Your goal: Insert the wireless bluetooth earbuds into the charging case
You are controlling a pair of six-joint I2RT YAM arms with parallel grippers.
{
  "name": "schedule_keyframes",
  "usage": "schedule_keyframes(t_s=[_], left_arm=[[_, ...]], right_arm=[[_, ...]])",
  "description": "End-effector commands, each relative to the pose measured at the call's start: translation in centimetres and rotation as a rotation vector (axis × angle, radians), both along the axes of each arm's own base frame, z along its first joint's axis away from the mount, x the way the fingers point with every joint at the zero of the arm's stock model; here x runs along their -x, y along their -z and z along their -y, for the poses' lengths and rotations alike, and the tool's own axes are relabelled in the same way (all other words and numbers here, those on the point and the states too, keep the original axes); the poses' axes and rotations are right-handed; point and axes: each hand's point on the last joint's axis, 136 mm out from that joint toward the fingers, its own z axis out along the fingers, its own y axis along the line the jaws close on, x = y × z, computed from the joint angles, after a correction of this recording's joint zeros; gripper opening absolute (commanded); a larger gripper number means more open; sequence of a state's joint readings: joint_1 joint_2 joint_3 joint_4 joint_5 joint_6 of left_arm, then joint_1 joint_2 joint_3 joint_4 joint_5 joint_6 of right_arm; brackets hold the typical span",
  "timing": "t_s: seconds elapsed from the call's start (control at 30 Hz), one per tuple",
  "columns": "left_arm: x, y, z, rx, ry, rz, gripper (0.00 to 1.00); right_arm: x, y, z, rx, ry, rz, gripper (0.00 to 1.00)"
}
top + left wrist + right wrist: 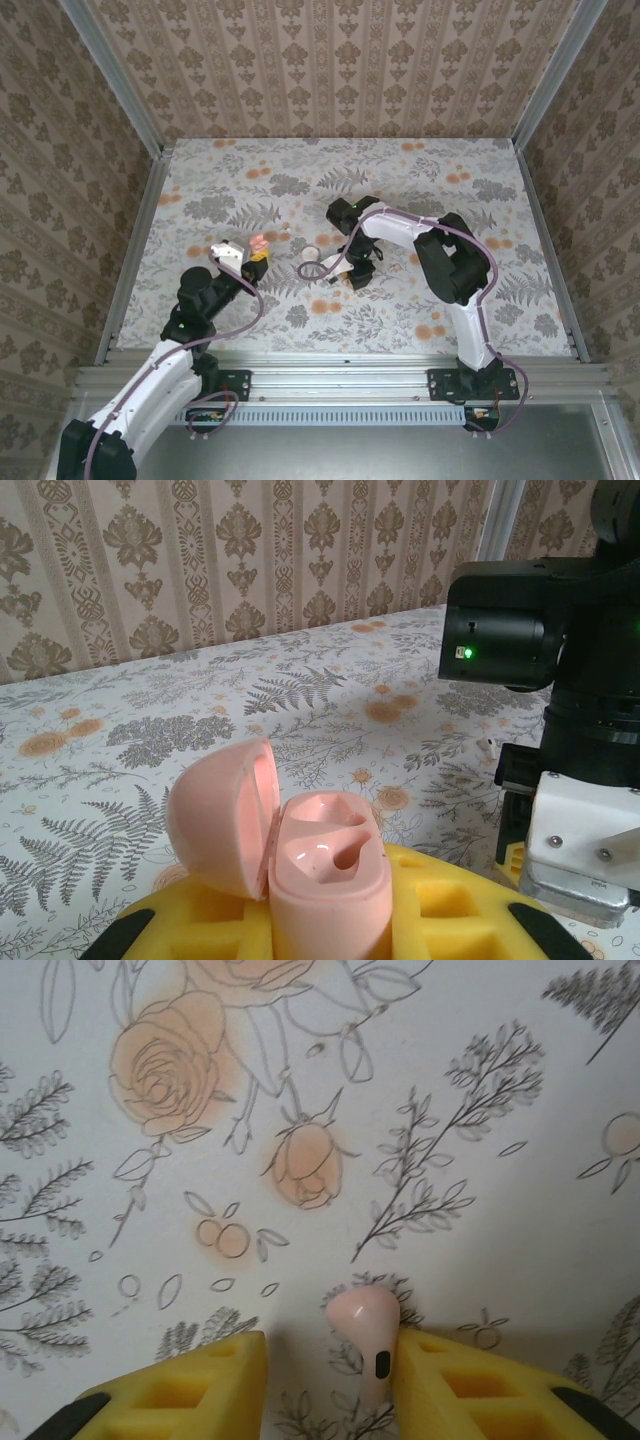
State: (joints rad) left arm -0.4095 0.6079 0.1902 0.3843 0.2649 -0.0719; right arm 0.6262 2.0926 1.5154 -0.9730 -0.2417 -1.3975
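Although the right wrist camera sits close, both yellow pads are cropped by the bottom edge, so you see only their tips. The right gripper (325, 1365) stands partly open astride an earbud (363, 1332) at lower centre. The pad at lower right (470, 1380) touches it, while the pad at lower left (190, 1390) stands apart across a strip of floral table (500, 1160), so it is not clamped.

The left gripper (330, 920) is clenched on the pink charging case (330, 865), with its lid (222, 820) swung open to the left, its moulded wells facing up and its fingers cut off at the bottom.

That same view gives you a tiny whitish piece (487, 745) on the table, right of centre, beside the black right arm (510, 630) with its green light. You cannot tell whether it is the same earbud.

From above, the case sits left of centre and the right gripper points down at centre. A pale ring (312, 268) between them is too small to identify
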Motion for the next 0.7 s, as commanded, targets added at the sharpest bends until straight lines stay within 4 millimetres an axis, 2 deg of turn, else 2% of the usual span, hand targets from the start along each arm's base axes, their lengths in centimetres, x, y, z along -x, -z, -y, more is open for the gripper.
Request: schedule_keyframes(t_s=[0.0,0.23,0.33,0.53,0.67], left_arm=[[0.1,-0.1,0.1,0.004,0.011,0.004,0.11],[0.1,0.1,0.1,0.009,0.012,0.000,0.11],[0.1,0.1,0.1,0.009,0.013,-0.001,0.11],[0.1,-0.2,0.3,0.002,0.024,0.001,0.11],[0.1,-0.1,0.3,-0.004,0.028,0.000,0.11]], right_arm=[[0.6,-1.2,0.7,0.014,0.070,-0.003,0.38],[0.8,-1.7,1.2,0.042,0.150,0.000,0.38],[0.1,-2.9,0.7,0.013,0.200,0.036,0.38],[-1.3,-6.6,-0.1,-0.057,0.264,0.115,0.39],[-1.4,-8.0,-0.5,-0.074,0.283,0.126,0.39]])
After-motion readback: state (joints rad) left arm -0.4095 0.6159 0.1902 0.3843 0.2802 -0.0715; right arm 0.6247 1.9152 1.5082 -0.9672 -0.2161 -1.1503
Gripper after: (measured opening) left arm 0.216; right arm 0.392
